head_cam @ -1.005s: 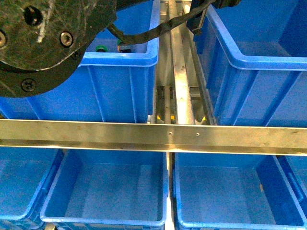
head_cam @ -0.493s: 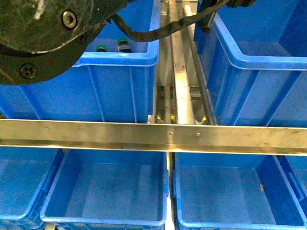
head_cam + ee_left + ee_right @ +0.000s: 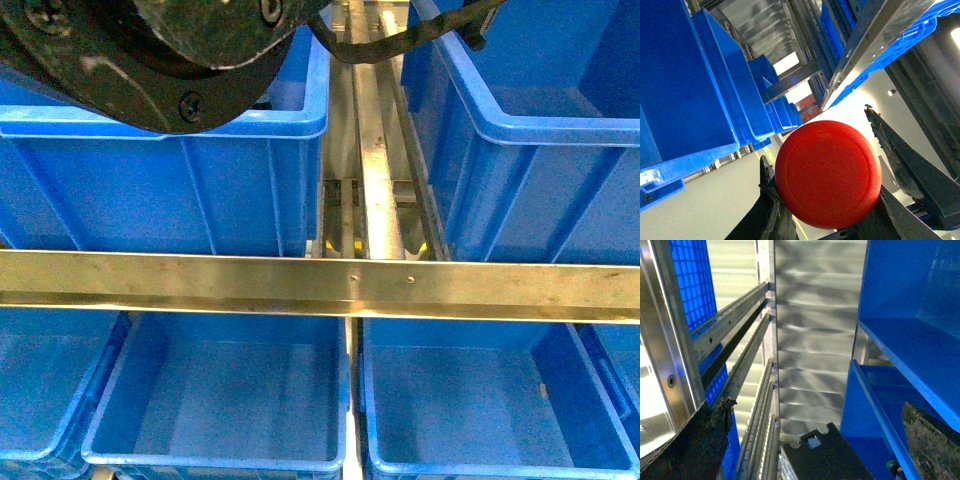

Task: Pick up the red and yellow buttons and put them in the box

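In the left wrist view a red button [image 3: 827,174] with a round red cap fills the space between my left gripper's black fingers [image 3: 767,210]. My left gripper [image 3: 821,150] is shut on it and holds it in the air beside a row of blue bins [image 3: 695,100]. In the front view only the left arm's black body [image 3: 150,50] shows, over the upper left blue bin [image 3: 200,170]. My right gripper [image 3: 810,435] is open and empty, facing a shelf frame. No yellow button shows.
A steel rail [image 3: 320,285] crosses the front view, with blue bins below it [image 3: 225,400] [image 3: 470,400] and another at upper right [image 3: 540,150]. A green-capped switch [image 3: 891,465] lies in a blue bin [image 3: 875,405] in the right wrist view.
The left arm's black body has swung to the right across the upper left bin. It now hides the green-capped switches seen there before.
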Controlling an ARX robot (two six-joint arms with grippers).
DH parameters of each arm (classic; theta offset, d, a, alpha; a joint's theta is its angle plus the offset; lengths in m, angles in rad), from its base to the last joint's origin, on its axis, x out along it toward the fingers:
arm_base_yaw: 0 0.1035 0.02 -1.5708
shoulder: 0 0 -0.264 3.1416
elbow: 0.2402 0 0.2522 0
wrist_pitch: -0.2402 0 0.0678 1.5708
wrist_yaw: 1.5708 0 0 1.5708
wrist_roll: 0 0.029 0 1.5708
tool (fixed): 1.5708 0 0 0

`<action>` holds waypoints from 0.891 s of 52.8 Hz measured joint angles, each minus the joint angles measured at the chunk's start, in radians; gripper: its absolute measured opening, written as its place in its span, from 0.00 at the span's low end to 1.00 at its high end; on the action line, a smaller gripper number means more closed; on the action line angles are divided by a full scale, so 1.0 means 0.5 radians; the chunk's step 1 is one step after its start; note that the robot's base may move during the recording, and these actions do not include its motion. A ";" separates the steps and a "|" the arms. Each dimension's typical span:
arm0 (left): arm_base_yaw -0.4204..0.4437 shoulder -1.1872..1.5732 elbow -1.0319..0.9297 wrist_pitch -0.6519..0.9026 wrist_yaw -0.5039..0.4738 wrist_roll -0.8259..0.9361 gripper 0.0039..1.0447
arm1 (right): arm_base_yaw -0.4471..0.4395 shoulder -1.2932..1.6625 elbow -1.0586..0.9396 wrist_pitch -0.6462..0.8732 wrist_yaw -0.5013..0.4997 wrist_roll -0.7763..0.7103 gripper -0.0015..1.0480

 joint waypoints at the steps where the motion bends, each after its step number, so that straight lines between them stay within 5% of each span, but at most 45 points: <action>1: 0.001 0.005 0.001 0.000 0.002 -0.001 0.24 | 0.005 0.011 0.004 0.006 0.002 -0.005 0.94; 18: 0.005 0.105 0.036 -0.010 0.002 -0.021 0.24 | 0.061 0.092 0.069 0.036 0.034 -0.089 0.93; 34: -0.023 0.205 0.189 -0.025 -0.018 -0.099 0.23 | 0.007 0.096 0.047 -0.013 0.064 -0.140 0.35; 47: -0.048 0.246 0.240 -0.048 -0.044 -0.167 0.23 | -0.049 0.077 0.020 -0.029 0.060 -0.138 0.29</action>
